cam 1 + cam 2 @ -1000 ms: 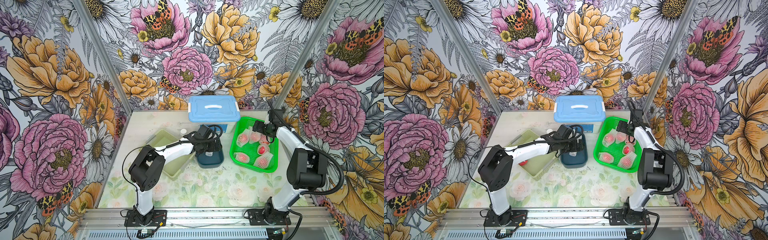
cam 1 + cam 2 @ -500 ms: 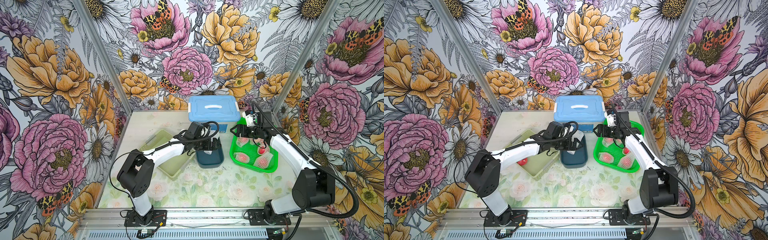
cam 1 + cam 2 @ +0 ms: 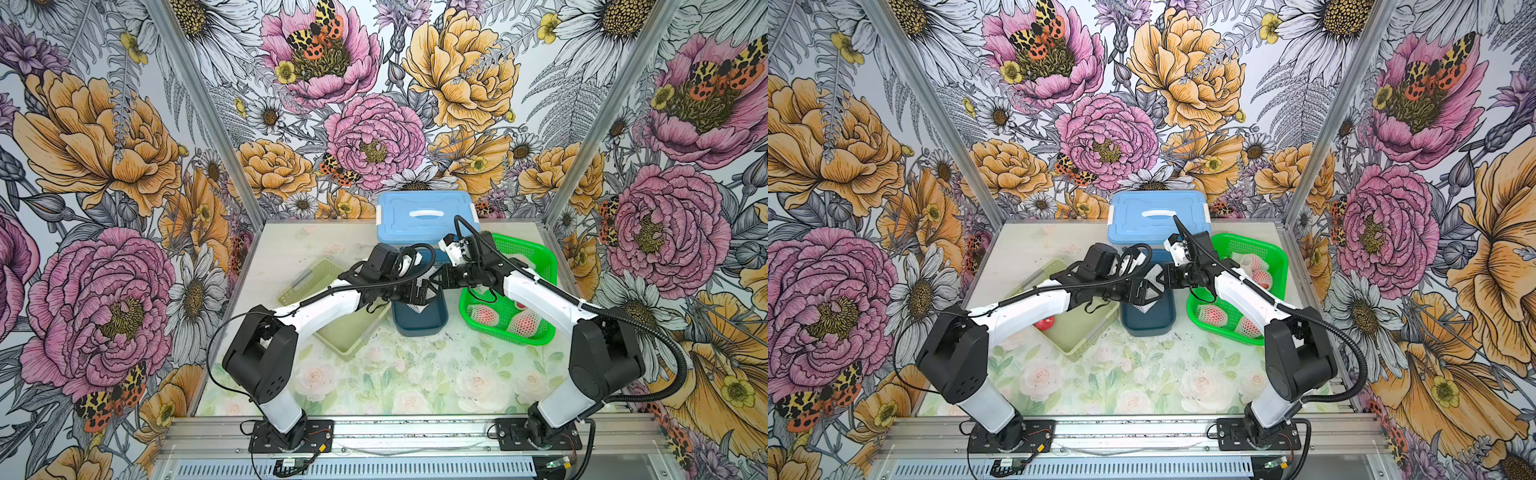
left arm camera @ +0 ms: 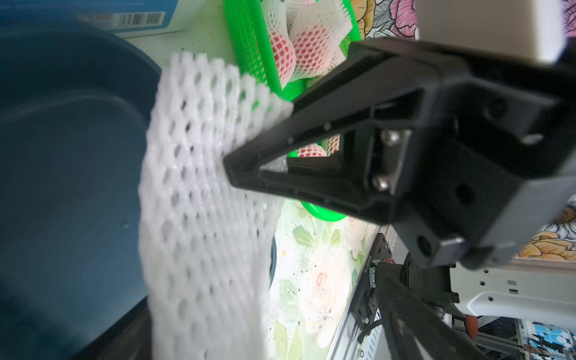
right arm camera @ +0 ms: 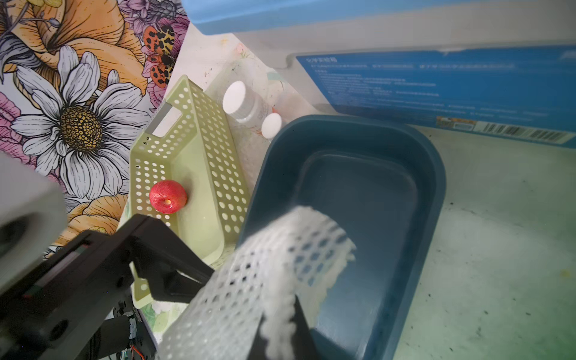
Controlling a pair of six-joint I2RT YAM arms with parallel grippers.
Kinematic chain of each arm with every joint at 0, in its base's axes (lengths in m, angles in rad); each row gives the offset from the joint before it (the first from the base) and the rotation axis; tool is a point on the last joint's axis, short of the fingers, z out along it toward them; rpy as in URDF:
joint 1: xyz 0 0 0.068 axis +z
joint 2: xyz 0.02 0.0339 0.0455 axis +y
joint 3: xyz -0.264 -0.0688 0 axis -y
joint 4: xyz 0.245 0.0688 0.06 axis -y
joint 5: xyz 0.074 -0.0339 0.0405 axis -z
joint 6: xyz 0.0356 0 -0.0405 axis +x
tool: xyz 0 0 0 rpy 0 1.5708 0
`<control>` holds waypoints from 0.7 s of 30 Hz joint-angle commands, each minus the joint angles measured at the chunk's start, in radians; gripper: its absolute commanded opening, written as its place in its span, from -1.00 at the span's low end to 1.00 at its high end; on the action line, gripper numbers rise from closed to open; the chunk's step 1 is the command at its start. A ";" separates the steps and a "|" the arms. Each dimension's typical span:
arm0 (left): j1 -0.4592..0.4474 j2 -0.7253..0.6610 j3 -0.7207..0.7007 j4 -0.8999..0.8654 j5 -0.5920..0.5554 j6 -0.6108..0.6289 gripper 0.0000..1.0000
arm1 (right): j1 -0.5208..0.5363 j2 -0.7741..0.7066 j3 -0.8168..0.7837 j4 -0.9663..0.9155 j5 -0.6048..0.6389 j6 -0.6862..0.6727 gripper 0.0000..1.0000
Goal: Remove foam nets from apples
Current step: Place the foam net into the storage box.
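An empty white foam net [image 4: 202, 187] hangs over the dark blue tub [image 5: 358, 193]. My right gripper [image 4: 229, 165] is shut on its upper edge, and the net [image 5: 274, 261] droops from the right gripper's jaws [image 5: 280, 330]. In both top views the two grippers meet nose to nose above the tub. My left gripper [image 3: 1142, 291] is open, its fingers [image 5: 174, 280] beside the net. A bare red apple [image 5: 167, 196] lies in the pale green basket [image 5: 199, 149]. Netted apples [image 3: 484, 316] [image 4: 280, 53] lie in the green lattice basket [image 3: 536, 253].
A blue lidded box [image 3: 426, 216] stands right behind the tub. Two white pill bottles [image 5: 240, 99] stand between it and the pale green basket. The right forearm crosses above the green basket.
My right arm swung from the back of the green basket over to the tub, and its gripper closed on the net. The left arm rose a little over the tub, its gripper still open.
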 commanded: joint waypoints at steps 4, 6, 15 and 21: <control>0.190 -0.176 -0.102 -0.023 -0.075 -0.012 0.98 | -0.004 0.012 0.012 0.034 0.057 0.023 -1.00; 0.233 -0.227 -0.101 -0.052 -0.062 0.006 0.98 | -0.001 0.025 0.013 0.034 0.036 0.022 -1.00; 0.278 -0.296 -0.066 -0.107 -0.030 0.039 0.98 | 0.084 0.061 0.054 0.028 -0.018 0.001 0.54; 0.274 -0.288 -0.067 -0.107 -0.024 0.045 0.98 | 0.056 -0.012 0.027 0.019 0.043 -0.005 0.76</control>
